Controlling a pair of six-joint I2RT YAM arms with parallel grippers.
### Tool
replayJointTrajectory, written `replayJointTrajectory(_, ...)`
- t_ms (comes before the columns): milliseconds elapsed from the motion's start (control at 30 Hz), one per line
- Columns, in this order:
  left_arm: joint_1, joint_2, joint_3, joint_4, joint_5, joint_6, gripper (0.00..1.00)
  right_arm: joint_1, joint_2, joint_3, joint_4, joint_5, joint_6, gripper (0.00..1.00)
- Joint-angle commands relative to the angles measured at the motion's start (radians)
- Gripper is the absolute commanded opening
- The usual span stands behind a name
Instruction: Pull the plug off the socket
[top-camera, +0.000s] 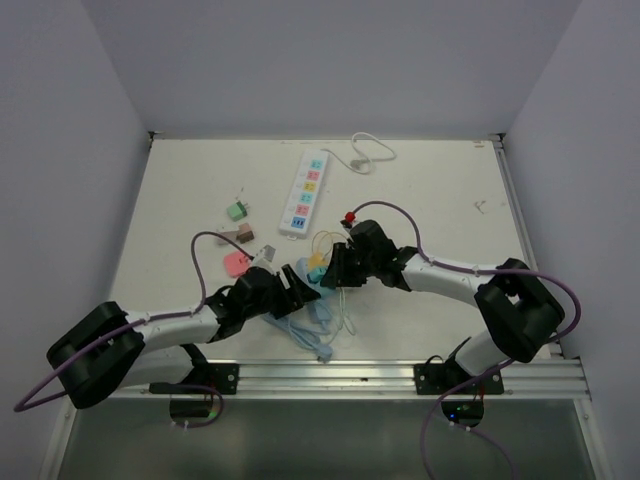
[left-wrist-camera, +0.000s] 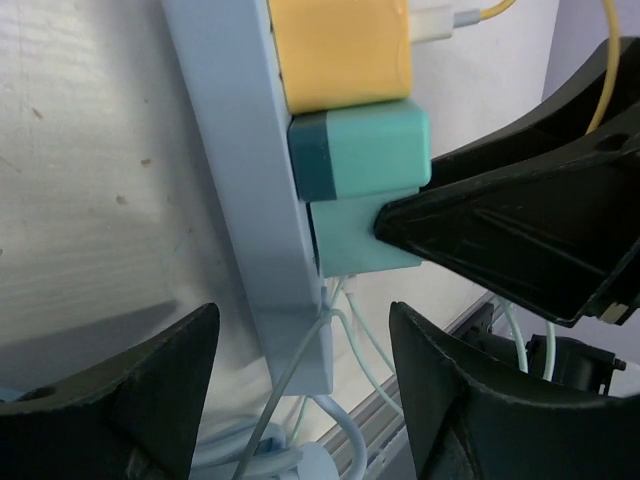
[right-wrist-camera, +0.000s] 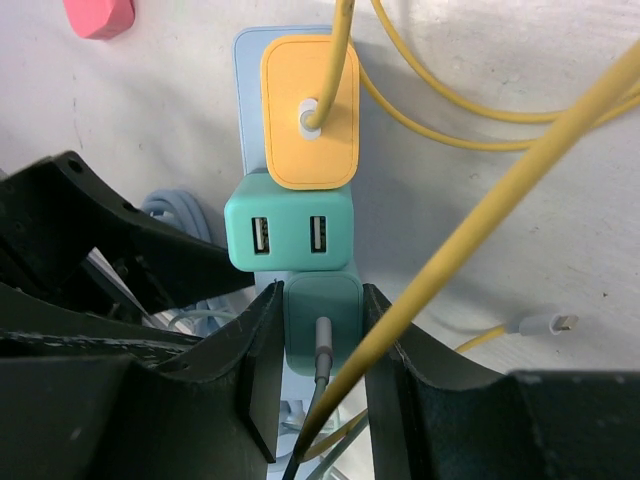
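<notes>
Right wrist: right gripper (right-wrist-camera: 322, 335) clamps teal plug (right-wrist-camera: 324, 298); left wrist: left gripper (left-wrist-camera: 300, 385) open around strip (left-wrist-camera: 240, 150).

On the socket strip (right-wrist-camera: 247, 60), end plug (right-wrist-camera: 335, 298), middle adapter (right-wrist-camera: 290, 232) and far adapter (right-wrist-camera: 310, 130) are seated in a row; the end plug is clasped on both sides by the right gripper (right-wrist-camera: 322, 312).

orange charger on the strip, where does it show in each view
top external: orange charger, a small yellowish speck near the picture's centre
left wrist: top edge, middle, plugged into the pale strip
right wrist: upper middle, yellow cable leaving its face
shared landmark: teal charger right beside it; next along, the green plug clamped by the right gripper
</notes>
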Motion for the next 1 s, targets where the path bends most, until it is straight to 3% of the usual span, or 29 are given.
replayJointTrajectory(0,-0.022,0.037,0.011,-0.007,0.039,-0.022,0.71,-0.005,-0.022,0.009,0.077,0.056,0.036,0.00)
replayJointTrajectory(133,-0.026,0.063,0.022,-0.004,0.048,-0.016,0.64,-0.004,-0.024,0.023,0.073,0.071,0.034,0.00)
replayJointTrajectory(533,-0.033,0.140,0.083,-0.008,0.074,0.018,0.63,-0.005,-0.016,0.060,0.079,0.096,0.047,0.00)
replayJointTrajectory(967,-0.035,0.177,0.135,-0.062,0.067,0.067,0.53,-0.005,-0.009,0.098,0.079,0.091,0.042,0.00)
